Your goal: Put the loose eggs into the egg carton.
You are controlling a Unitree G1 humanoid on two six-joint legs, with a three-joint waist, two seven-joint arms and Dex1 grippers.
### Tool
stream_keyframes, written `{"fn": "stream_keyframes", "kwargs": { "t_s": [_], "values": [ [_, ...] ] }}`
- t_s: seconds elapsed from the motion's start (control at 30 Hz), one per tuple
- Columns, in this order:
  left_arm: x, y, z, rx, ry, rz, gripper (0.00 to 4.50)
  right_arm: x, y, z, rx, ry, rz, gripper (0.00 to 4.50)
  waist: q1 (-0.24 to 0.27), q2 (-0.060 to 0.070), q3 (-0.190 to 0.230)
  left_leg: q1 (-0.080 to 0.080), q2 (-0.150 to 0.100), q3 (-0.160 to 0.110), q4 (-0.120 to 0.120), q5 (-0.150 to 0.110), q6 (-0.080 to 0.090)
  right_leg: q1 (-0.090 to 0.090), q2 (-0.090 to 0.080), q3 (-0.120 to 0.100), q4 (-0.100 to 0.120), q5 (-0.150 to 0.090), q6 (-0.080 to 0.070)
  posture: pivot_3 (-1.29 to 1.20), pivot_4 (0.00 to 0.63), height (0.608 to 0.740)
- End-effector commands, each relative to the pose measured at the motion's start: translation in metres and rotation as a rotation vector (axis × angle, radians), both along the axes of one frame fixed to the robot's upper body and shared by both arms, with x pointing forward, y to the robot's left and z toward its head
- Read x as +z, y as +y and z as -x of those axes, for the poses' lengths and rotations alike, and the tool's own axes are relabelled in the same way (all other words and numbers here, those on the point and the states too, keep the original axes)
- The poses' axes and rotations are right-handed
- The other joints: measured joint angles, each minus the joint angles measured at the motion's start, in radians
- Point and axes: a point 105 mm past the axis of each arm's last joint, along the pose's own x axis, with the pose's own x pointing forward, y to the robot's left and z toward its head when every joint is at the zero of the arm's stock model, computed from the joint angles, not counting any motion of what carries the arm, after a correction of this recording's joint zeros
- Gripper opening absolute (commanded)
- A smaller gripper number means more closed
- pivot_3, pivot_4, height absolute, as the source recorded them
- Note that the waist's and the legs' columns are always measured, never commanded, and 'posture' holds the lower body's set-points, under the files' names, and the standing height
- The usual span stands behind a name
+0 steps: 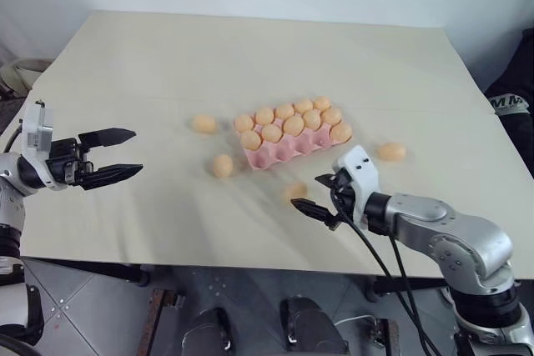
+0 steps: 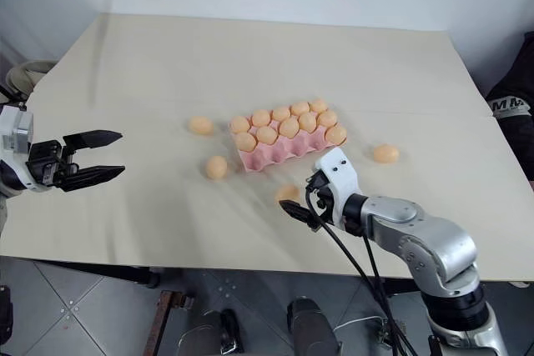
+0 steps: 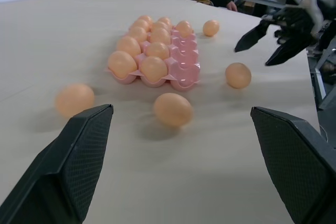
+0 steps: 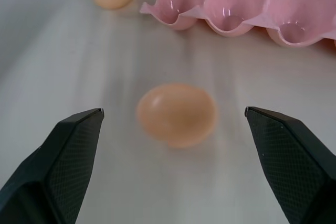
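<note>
The left pincer (image 1: 125,154) hangs wide open and empty at 9 o'clock of the pink egg carton (image 1: 294,144), which sits mid-worktop (image 1: 150,64). Going rightward, four loose eggs lie around it: one at its 9 o'clock (image 1: 204,123), one at 8 o'clock (image 1: 222,165), one at 6 o'clock (image 4: 177,114), one at 3 o'clock (image 1: 391,152). The carton holds eleven eggs, with its near row of cups empty except at the right end. The right pincer (image 1: 319,195), jaws wide and empty, is lined up on the 6 o'clock egg; this looks like the approach to a pick. Next it should advance, straddle the egg and close gently.
</note>
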Motion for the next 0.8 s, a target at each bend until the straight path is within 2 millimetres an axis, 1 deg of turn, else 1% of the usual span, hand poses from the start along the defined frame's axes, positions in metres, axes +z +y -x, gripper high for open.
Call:
{"fn": "stream_keyframes", "kwargs": {
  "t_s": [0.03, 0.27, 0.5, 0.6, 0.73, 0.8],
  "values": [
    [0.011, -0.002, 0.017, -0.118, -0.032, -0.011, 4.48, 0.004, 0.012, -0.002, 0.033, -0.051, -0.007, 4.5, 0.0, 0.0, 0.0, 0.0, 0.0, 0.0, 0.0, 0.0, 0.0, 0.0, 0.0, 0.0, 0.0, 0.0, 0.0, 0.0, 0.15, 0.74],
    [0.012, -0.001, 0.02, -0.12, -0.036, -0.008, 4.48, -0.007, 0.019, -0.009, 0.037, -0.053, 0.02, 4.5, 0.0, 0.0, 0.0, 0.0, 0.0, 0.0, 0.0, 0.0, 0.0, 0.0, 0.0, 0.0, 0.0, 0.0, 0.0, 0.0, 0.15, 0.74],
    [0.013, -0.001, 0.022, -0.12, -0.041, -0.007, 4.48, -0.01, 0.019, -0.014, 0.033, -0.048, 0.028, 4.5, 0.0, 0.0, 0.0, 0.0, 0.0, 0.0, 0.0, 0.0, 0.0, 0.0, 0.0, 0.0, 0.0, 0.0, 0.0, 0.0, 0.15, 0.74],
    [0.013, -0.004, 0.025, -0.139, -0.038, -0.007, 4.5, -0.012, 0.018, -0.015, 0.026, -0.037, 0.034, 3.91, 0.0, 0.0, 0.0, 0.0, 0.0, 0.0, 0.0, 0.0, 0.0, 0.0, 0.0, 0.0, 0.0, 0.0, 0.0, 0.0, 0.15, 0.74],
    [0.013, -0.013, 0.032, -0.196, -0.041, -0.003, 4.5, -0.013, 0.017, -0.014, 0.035, -0.032, 0.038, 2.55, -0.001, 0.0, 0.0, 0.0, 0.0, 0.0, -0.001, 0.0, -0.001, 0.0, 0.0, 0.0, -0.001, 0.0, 0.0, 0.0, 0.15, 0.74],
    [0.012, -0.018, 0.038, -0.235, -0.038, 0.0, 4.5, -0.013, 0.017, -0.014, 0.044, -0.031, 0.041, 2.22, -0.001, 0.0, 0.0, 0.0, 0.001, 0.0, -0.001, 0.0, -0.001, 0.0, 0.0, 0.0, -0.001, 0.0, 0.0, 0.0, 0.15, 0.74]
  ]
}}
